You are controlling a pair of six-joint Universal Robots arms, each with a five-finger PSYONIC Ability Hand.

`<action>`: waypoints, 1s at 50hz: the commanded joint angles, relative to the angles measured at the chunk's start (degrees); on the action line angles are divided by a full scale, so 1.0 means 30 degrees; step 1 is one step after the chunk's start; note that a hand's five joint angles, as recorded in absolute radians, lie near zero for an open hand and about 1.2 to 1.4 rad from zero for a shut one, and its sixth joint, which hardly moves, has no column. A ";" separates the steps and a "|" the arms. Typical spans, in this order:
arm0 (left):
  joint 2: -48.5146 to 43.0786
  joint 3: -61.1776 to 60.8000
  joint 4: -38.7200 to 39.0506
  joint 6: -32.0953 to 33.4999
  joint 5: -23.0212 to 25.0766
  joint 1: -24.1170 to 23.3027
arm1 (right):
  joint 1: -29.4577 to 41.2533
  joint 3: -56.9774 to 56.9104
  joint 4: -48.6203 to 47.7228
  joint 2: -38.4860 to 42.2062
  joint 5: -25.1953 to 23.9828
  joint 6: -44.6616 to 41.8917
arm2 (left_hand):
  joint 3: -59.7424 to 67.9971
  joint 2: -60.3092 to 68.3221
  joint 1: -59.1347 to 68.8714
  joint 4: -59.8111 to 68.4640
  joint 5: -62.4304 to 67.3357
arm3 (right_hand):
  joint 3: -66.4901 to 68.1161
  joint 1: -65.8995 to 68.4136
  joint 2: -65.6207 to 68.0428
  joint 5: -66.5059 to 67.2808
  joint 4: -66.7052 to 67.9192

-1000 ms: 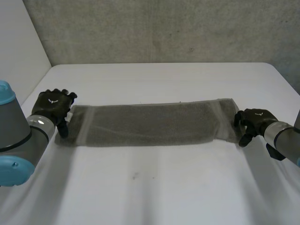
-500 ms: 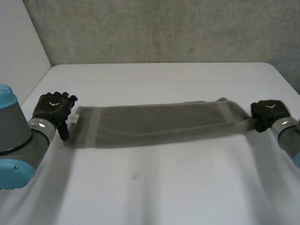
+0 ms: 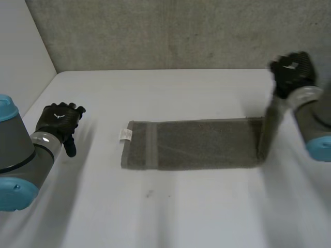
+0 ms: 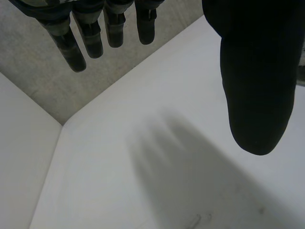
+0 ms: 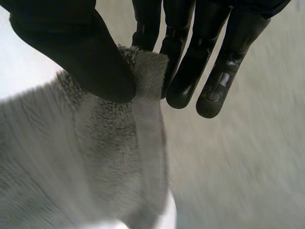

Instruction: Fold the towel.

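Two robot hands show in the head view. The left robot hand (image 3: 58, 120) sits at the middle left of the frame, over bare worktop (image 3: 165, 217) and well apart from the cloth. The right robot hand (image 3: 292, 72) is raised at the upper right. The towel (image 3: 196, 151) lies flat across the centre of the frame, with its long axis running from left to right. Its left short end carries a small white label (image 3: 124, 135) and points at the left robot hand. Its right end turns up off the worktop and climbs to the right robot hand.

From the left wrist camera I see that hand's fingers (image 4: 71, 47) hanging straight and relaxed, the thumb apart from them. Nothing is held, and only worktop lies under the palm.

From the right wrist camera I see the thumb pressing the towel's end against the fingers (image 5: 190, 71), a firm pinch near one corner. The rest of the cloth hangs away below the palm.

I judge the step in hand to be a fold across the length, with the right end lifted and the left end lying free. The next move, as I read it, calls for carrying the pinched end across the frame to the left. It should come down over the labelled end with the edges matched before the pinch opens. With nothing pinning the left end, the towel may drag.
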 commanded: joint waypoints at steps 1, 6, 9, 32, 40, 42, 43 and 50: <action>0.0155 -0.0026 0.0000 -0.0014 -0.0036 -0.0009 | 0.6928 -0.1570 -0.2610 0.2262 -0.1120 0.0411 | 0.0149 0.0190 -0.0016 0.0132 -0.0572 | 0.4095 0.8578 0.4194 0.4572 0.3869; 0.0184 -0.0290 0.0000 -0.0014 -0.0036 -0.0009 | 0.9276 -0.1981 -0.2700 0.4019 -0.2611 0.0790 | 0.0149 0.0190 -0.0016 0.0132 -0.0572 | 0.4095 0.8578 0.4194 0.4572 0.3869; 0.0213 -0.0407 0.0000 -0.0014 -0.0007 -0.0009 | 1.0361 -0.2332 -0.2525 0.5249 -0.3695 0.1317 | 0.0149 0.0190 -0.0016 0.0132 -0.0572 | 0.4095 0.8578 0.4194 0.4572 0.3869; 0.0243 0.1376 0.0585 -0.1707 -0.0036 -0.2438 | 0.9282 -0.2041 0.1167 0.2326 -0.2675 0.7560 | 0.0149 0.0190 -0.0016 0.0132 -0.0572 | -1.9238 -1.4755 -1.9139 -1.8761 -1.9464; -0.0954 0.3718 0.0615 -0.4872 0.0052 -0.4662 | 0.6294 0.1562 0.1958 -0.0018 -0.2236 1.0167 | 0.0317 0.0358 0.0152 0.0300 -0.0404 | -1.9238 -1.4755 -1.9139 -1.8761 -1.9464; -0.1457 0.4192 0.0586 -0.5170 0.0052 -0.5253 | 0.5186 0.2874 0.2513 -0.0076 -0.2207 1.0109 | 0.0373 0.0414 0.0208 0.0356 -0.0348 | -1.9238 -1.4755 -1.9139 -1.8761 -1.9464; -0.1921 0.4569 0.0615 -0.5286 0.0052 -0.5602 | 0.5181 0.2881 0.2515 -0.0076 -0.2207 1.0109 | 0.0373 0.0414 0.0208 0.0356 -0.0348 | -1.9238 -1.4755 -1.9139 -1.8761 -1.9464; -0.4181 0.5305 0.0586 -0.5170 -0.0065 -0.6162 | 0.3133 0.5514 0.2340 0.0186 -0.2149 0.9555 | 0.0429 0.0470 0.0264 0.0412 -0.0292 | -1.6592 -1.2109 -1.6493 -1.6115 -1.6818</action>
